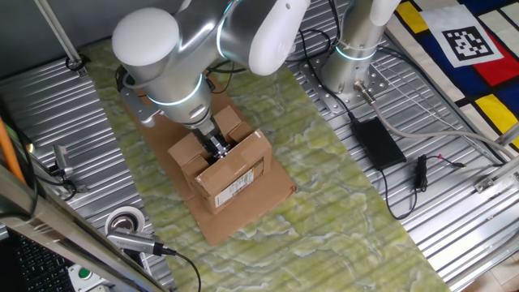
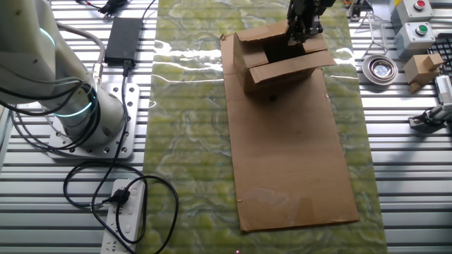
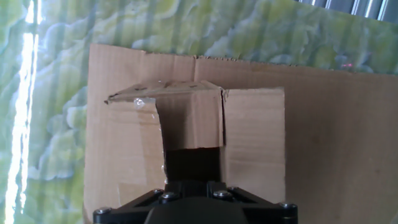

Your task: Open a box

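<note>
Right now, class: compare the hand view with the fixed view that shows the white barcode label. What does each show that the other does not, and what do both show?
Only the hand view looks down past a raised flap into the box's dark opening. Only the fixed view shows the barcode label, the tape roll and the arm's base. Both show the box, the cardboard sheet beneath it and the green mat.

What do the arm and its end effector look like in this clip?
The arm has smooth, rounded silver-and-white shells, with a glowing teal ring at the wrist joint and another around its base column, which is bolted to a metal plate. The end effector is small, black and boxy, with screws showing on its body in the hand view. Black cables show along the arm itself.
</note>
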Robot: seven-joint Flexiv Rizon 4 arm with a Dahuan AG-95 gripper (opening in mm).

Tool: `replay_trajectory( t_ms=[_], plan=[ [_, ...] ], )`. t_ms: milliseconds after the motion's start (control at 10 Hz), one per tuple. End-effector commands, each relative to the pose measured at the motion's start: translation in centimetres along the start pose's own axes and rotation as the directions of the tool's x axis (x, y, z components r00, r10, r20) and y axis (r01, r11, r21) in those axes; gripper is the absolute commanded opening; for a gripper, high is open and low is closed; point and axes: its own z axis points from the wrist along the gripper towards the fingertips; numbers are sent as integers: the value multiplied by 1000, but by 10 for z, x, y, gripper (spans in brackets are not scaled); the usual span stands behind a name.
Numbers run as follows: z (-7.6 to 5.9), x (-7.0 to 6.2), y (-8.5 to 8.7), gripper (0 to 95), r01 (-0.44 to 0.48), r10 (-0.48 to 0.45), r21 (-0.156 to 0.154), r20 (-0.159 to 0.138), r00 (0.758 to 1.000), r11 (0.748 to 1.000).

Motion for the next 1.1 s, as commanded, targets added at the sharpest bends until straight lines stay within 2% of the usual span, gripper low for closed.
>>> replay_trajectory(
  t_ms=[100,900,1100],
  plan=[
    [0,-1,0,190,4,-4,1,0,1000,1000],
    [-1,-1,8,190,-36,36,-27,-2,999,999],
    [-3,0,9,190,-48,48,-45,-2,999,998]
  ],
)
